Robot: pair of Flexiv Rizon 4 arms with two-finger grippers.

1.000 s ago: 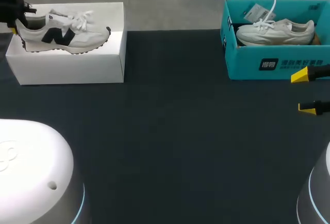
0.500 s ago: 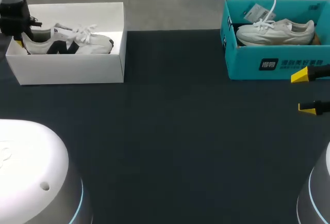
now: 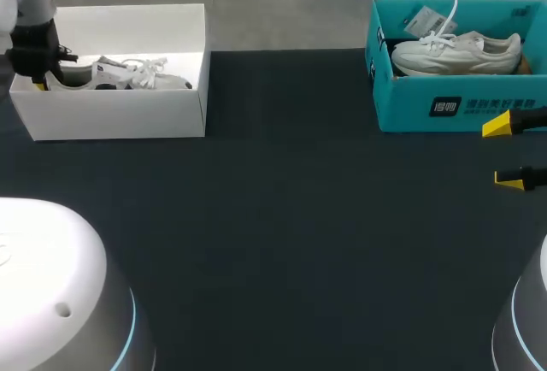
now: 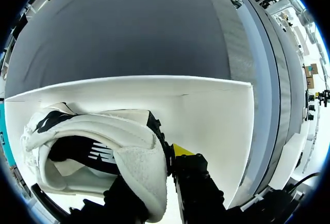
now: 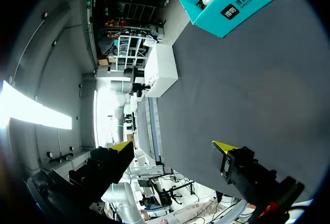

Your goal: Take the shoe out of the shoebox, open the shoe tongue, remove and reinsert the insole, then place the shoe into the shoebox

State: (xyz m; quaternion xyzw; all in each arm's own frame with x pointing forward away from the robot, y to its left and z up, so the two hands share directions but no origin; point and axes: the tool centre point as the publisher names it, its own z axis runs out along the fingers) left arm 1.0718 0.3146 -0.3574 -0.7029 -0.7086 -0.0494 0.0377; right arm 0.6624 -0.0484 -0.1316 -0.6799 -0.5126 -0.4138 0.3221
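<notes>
Pinching white, black-logoed shoe (image 3: 128,76) by heel in left end effector (image 3: 38,83) — low inside white shoebox (image 3: 120,119), upper left; right end effector (image 3: 504,154) spread.

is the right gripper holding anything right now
No, the right gripper hangs with its fingers open above the dark table in front of the teal shoebox, nothing between them.

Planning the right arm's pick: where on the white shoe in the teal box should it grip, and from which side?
Probably the heel collar, from above: the teal box walls the white shoe in on all sides, only the top is open, and the collar's rim gives two fingers a thin edge to pinch.
</notes>
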